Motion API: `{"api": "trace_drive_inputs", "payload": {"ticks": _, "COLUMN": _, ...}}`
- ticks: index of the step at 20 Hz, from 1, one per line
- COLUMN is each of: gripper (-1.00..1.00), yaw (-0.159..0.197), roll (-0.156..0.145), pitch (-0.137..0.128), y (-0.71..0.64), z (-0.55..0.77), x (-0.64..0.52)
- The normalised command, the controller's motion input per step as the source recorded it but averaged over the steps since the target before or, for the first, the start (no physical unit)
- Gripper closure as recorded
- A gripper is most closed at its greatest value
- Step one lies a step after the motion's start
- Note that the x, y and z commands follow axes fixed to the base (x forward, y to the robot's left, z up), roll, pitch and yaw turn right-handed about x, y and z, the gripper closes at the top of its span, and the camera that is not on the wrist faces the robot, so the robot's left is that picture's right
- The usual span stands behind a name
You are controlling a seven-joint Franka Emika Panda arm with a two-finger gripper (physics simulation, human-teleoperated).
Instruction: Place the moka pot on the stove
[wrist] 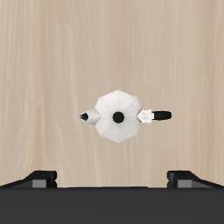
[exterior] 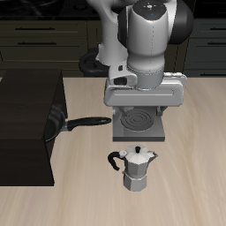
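The moka pot [exterior: 136, 168] is small, faceted and silver, with a black handle and a black lid knob. It stands upright on the wooden table, in front of the stove [exterior: 139, 125]. The stove is a flat grey hotplate with a dark spiral coil. My gripper [exterior: 146, 101] hangs high over the table, open and empty. In the wrist view the pot [wrist: 118, 116] lies straight below, far under the gripper [wrist: 112, 179], whose two fingertips [wrist: 39, 178] stand wide apart. The stove does not show in the wrist view.
A black long-handled frying pan [exterior: 64, 124] lies beside the stove, its handle pointing toward it. A large dark box [exterior: 26, 124] stands beside the pan. Dark cabinets run along the back.
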Motion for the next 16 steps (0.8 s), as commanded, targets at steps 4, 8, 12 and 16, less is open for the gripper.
{"api": "trace_drive_inputs", "payload": {"ticks": 4, "gripper": -1.00, "yaw": -0.027, "roll": -0.014, "pitch": -0.006, "y": -0.07, "z": -0.02, "x": 0.06}}
{"api": "trace_drive_inputs", "payload": {"ticks": 8, "gripper": -1.00, "yaw": 0.041, "roll": 0.019, "pitch": -0.027, "y": -0.01, "z": -0.14, "x": -0.02}}
{"api": "trace_drive_inputs", "payload": {"ticks": 12, "gripper": -1.00, "yaw": 0.016, "roll": -0.015, "pitch": -0.006, "y": 0.00, "z": -0.10, "x": 0.03}}
{"api": "trace_drive_inputs", "payload": {"ticks": 16, "gripper": -1.00, "yaw": 0.008, "roll": 0.014, "pitch": 0.013, "y": 0.01, "z": -0.27, "x": 0.03}}
